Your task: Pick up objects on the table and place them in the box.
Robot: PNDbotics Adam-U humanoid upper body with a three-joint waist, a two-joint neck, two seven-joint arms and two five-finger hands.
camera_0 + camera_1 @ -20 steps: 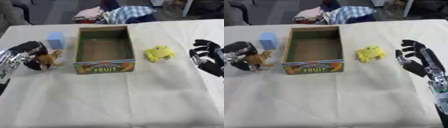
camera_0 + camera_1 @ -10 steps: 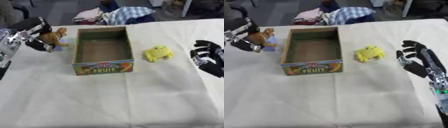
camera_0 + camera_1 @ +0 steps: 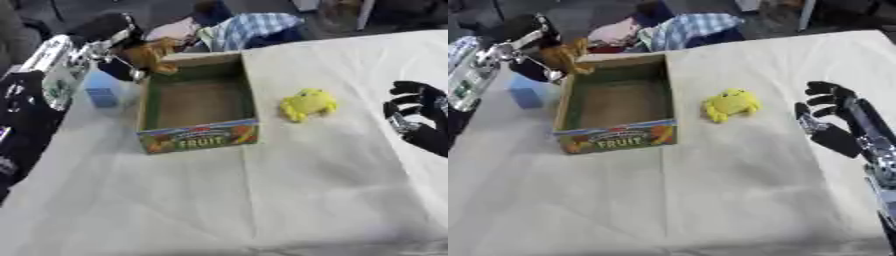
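The left hand [image 3: 112,35] is clenching a small brown toy [image 3: 154,52], holding it raised over the far left corner of the box [image 3: 199,137]. The right hand [image 3: 830,118] is hovering released, fingers spread, above the table [image 3: 289,200] at its right edge. A yellow plush [image 3: 730,104] is lying just right of the box; a blue block [image 3: 101,91] is sitting at its left. White cloth is covering the table, and bundled clothes [image 3: 236,27] are lying beyond it.

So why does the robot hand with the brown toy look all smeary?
In the left eye view the left robot hand and the brown toy it holds by the box's far corner are streaked, likely from motion. In the right eye view the yellow toy is soft-edged too, and the right robot hand is only somewhat clearer.
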